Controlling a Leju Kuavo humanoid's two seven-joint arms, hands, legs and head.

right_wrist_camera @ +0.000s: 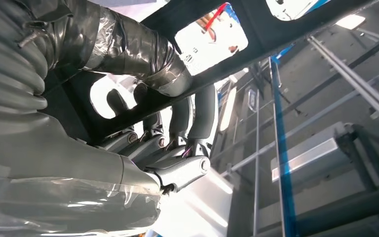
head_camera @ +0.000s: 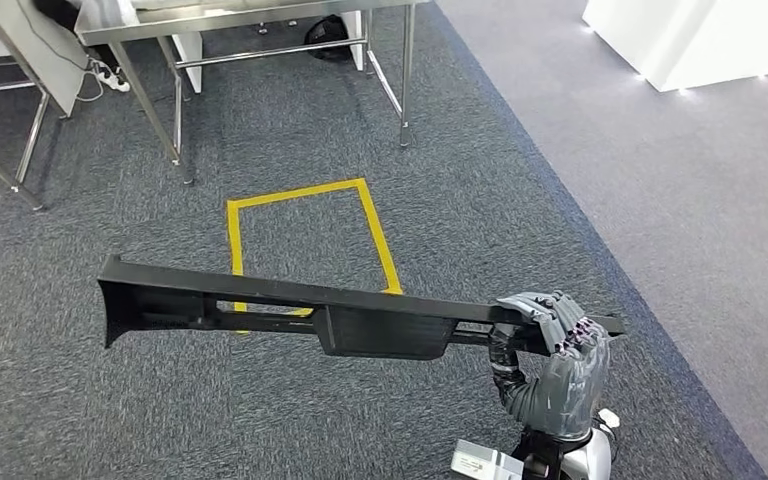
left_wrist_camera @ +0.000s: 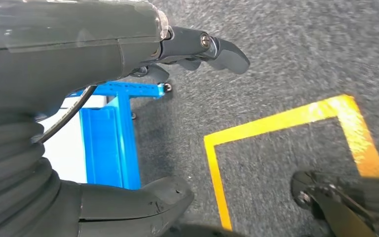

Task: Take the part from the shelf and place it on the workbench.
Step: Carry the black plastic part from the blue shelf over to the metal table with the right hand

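Note:
The part [head_camera: 290, 310] is a long black plastic bar with a flared end at the left, held level above the grey carpet. My right hand [head_camera: 555, 360] grips its right end from below, fingers curled over the top edge. In the right wrist view the same hand [right_wrist_camera: 168, 148] wraps around the black part [right_wrist_camera: 261, 29]. My left hand [left_wrist_camera: 128, 49] hangs over the carpet with its thumb and fingers apart and nothing in it. The steel workbench [head_camera: 210, 15] stands ahead at the far side of the carpet.
A yellow tape rectangle [head_camera: 310, 235] marks the carpet between me and the workbench legs [head_camera: 406, 70]. A white block [head_camera: 700, 35] stands at the far right on lighter flooring. A blue frame [left_wrist_camera: 108, 143] stands near my left hand, and a blue strip runs along the ceiling above my right.

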